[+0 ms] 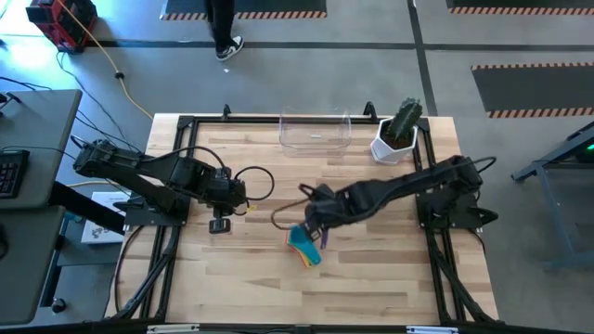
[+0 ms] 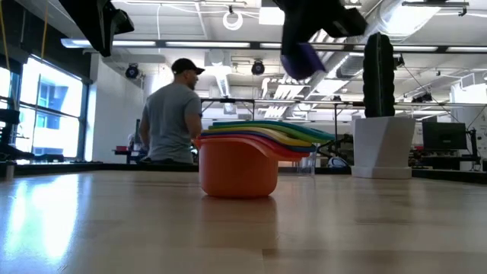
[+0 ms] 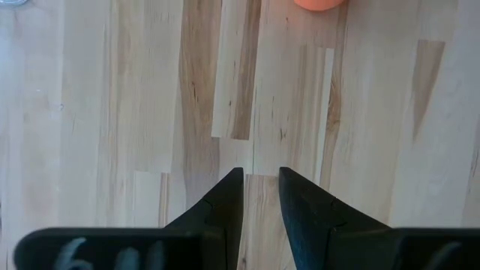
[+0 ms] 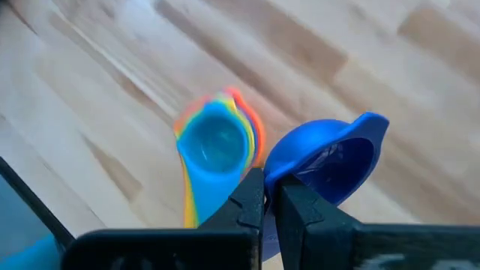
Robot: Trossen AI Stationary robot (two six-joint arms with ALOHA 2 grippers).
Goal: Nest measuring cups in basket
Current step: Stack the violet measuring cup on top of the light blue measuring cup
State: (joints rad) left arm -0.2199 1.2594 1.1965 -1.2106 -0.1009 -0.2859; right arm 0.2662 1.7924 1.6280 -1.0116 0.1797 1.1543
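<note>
Above the middle of the wooden bench, the right end effector is seen gripping the blue measuring cup by its rim, fingers closed narrowly on it. Just beside and below it, the nested stack of measuring cups rests on the bench, orange at the bottom and a light blue cup on top. At the far edge of the bench, well apart from the stack, the clear basket is placed beside a white pot with a cactus. Over the bench's left side, the left end effector is held with fingers narrowly apart, holding nothing. A person is seen in the room behind.
</note>
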